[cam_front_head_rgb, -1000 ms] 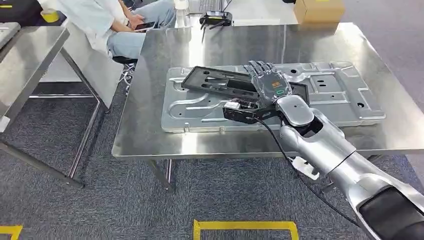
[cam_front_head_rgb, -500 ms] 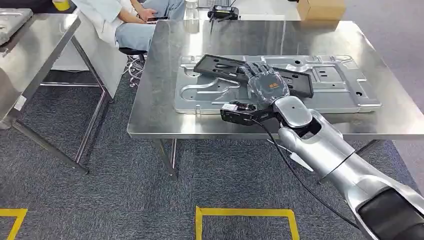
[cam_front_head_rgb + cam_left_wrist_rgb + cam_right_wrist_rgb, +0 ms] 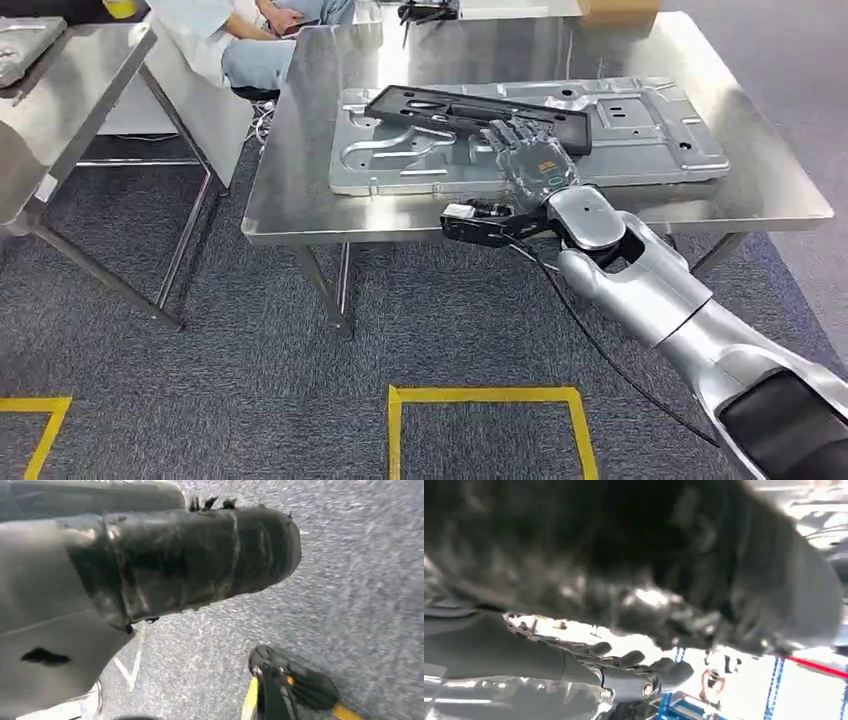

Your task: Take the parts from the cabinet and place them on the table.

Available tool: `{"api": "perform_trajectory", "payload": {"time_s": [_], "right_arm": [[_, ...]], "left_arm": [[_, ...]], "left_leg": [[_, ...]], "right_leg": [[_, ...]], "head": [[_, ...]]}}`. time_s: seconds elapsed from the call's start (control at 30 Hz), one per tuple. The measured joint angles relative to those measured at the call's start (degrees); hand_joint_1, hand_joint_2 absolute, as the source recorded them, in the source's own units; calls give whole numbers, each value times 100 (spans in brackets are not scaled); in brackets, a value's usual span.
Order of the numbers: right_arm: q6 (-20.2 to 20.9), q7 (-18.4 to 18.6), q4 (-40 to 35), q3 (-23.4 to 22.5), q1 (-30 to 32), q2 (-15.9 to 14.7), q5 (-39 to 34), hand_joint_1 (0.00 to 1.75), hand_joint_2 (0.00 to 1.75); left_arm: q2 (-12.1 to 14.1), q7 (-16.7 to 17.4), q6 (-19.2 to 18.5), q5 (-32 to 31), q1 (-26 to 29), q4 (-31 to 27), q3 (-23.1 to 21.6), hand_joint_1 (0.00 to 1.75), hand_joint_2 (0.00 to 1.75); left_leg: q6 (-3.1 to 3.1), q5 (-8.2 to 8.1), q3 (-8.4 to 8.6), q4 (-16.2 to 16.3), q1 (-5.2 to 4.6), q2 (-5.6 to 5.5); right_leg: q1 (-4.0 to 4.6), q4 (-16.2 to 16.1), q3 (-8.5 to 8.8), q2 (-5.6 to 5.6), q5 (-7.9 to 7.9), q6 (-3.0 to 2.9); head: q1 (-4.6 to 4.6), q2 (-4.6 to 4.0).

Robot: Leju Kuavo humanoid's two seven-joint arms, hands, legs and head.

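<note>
Black frame part (image 3: 478, 112) lies across the silver stamped panel (image 3: 640, 125) on the steel table (image 3: 290, 200), so both look delivered. Right hand (image 3: 530, 160) hovers flat over the panel's near edge, fingers spread, holding nothing. Right wrist view is a dark blur; left hand's state, can't tell.

Bright, even overhead light in the head view; broad pale glare across the steel table (image 3: 300, 200), strongest toward its far edge. Soft shadow on the carpet (image 3: 200, 380) beneath the tabletop. Sharp through the middle, lines bowing slightly toward the edges. Left wrist view streaked with motion blur, floor grain smeared. Right wrist view heavily blurred and dark up close, background blown out to white behind the fingers (image 3: 634, 660).
</note>
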Motion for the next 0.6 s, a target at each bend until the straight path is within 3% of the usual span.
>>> {"api": "perform_trajectory", "payload": {"time_s": [0.03,0.07,0.1,0.17,0.2,0.23,0.3,0.33,0.37,0.4,0.43,0.5,0.53,0.57,0.6], "right_arm": [[2,0,-13,0,-12,-2,0,0,0],[7,2,-40,0,-27,-2,0,0,0],[5,2,-48,0,-50,-13,0,0,0],[4,0,-53,6,-67,-15,0,0,0],[7,-2,-59,7,-59,-22,0,0,0],[9,0,-59,9,-66,-55,0,0,0],[11,-11,-68,13,-89,-61,-2,0,0],[15,-9,-66,15,-84,-81,-7,0,0],[29,-9,-66,20,-74,-101,-15,0,0],[42,-9,-66,33,-70,-122,-18,0,0],[42,-11,-66,50,-71,-138,-20,0,0],[42,-9,-68,83,-79,-149,-22,0,0],[42,-11,-79,85,-82,-149,-26,0,0],[44,-9,-96,87,-94,-151,-31,0,0],[48,-9,-129,90,-93,-151,-37,0,0]], "left_arm": [[11,11,-22,2,-9,0,0,0,0],[28,29,-44,5,-23,0,0,0,0],[28,33,-70,7,-27,0,0,0,0],[31,44,-79,13,-26,0,0,0,0],[31,50,-83,15,-20,0,0,0,0],[31,57,-88,18,-26,0,0,0,0],[28,66,-92,-4,-19,0,0,0,0],[28,66,-92,-6,-23,0,0,0,0],[26,68,-92,-9,-22,0,0,0,0],[26,70,-92,-15,-19,0,0,0,0],[26,74,-92,-15,-13,0,0,0,0],[22,77,-92,-20,-13,0,0,0,0],[24,77,-92,-22,-16,0,0,0,0],[42,77,-88,-24,-17,0,0,0,0],[39,85,-88,-24,-20,0,0,0,0]], "left_leg": [[70,-47,406,-497,-35,-8],[136,-281,768,-1017,-81,-2],[140,-343,862,-1259,-87,-3],[209,-250,774,-1246,-136,-4],[259,-126,752,-1344,-124,0],[294,-20,761,-1405,-60,50],[389,118,594,-1412,-61,72],[387,179,514,-1398,-61,73],[382,229,424,-1379,-60,72],[373,281,325,-1342,-57,71],[356,322,228,-1306,-52,71],[289,389,23,-1182,-21,72],[262,404,-58,-1104,-14,72],[227,411,-155,-1047,-43,68],[192,440,-193,-994,-47,66]], "right_leg": [[0,1,-32,-3,51,14],[17,5,-56,-3,87,43],[-2,-5,-65,-27,142,80],[-36,-116,-45,-34,279,156],[-10,-179,-53,-28,351,197],[-25,-132,-92,-13,228,207],[-15,476,-291,-2,-517,223],[-16,928,-397,-3,-813,241],[-18,1352,-479,-2,-982,266],[-25,1638,-493,-3,-956,290],[-41,1688,-415,-4,-772,310],[-89,1157,84,-6,-371,349],[-116,693,434,-6,-384,372],[-86,307,684,3,-660,396],[-51,103,724,40,-762,292]], "head": [[-2,0],[2,0],[13,0],[-28,0],[-11,0],[-13,0],[2,0],[0,0],[7,0],[4,0],[11,0],[7,0],[9,0],[18,0],[-9,0]]}}
